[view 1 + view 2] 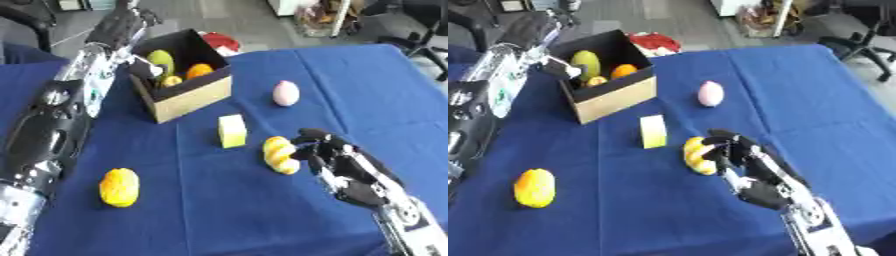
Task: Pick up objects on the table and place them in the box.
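The open cardboard box with black inside walls (188, 95) stands on the blue tablecloth (367, 100) and is my landmark. It holds already a green oval fruit (160, 59), an orange round fruit (199, 70) and a small yellow thing (171, 80), so I judge the task is partly done.

Four things are not yet in the box. A pink egg-shaped object (285, 93) lies to the right of the box, well apart from it. A pale yellow block (232, 131) stands in front of the box. A lumpy yellow-orange fruit (119, 187) lies far in front of the box, toward the left. A yellow ridged object, perhaps a small bunch of bananas (280, 154), lies in front of the box, toward the right.

The right hand (337, 162) is at this yellow ridged object. Its fingers are curled and hover above it, but they do not close around it. I think this is the beginning of a pick.

The left hand (127, 22) is above the far left corner of the box; whether its fingers are open or closed cannot be seen.

The right eye view shows more clearly a red thing (651, 42) behind the box. The left eye view shows more of the left arm.
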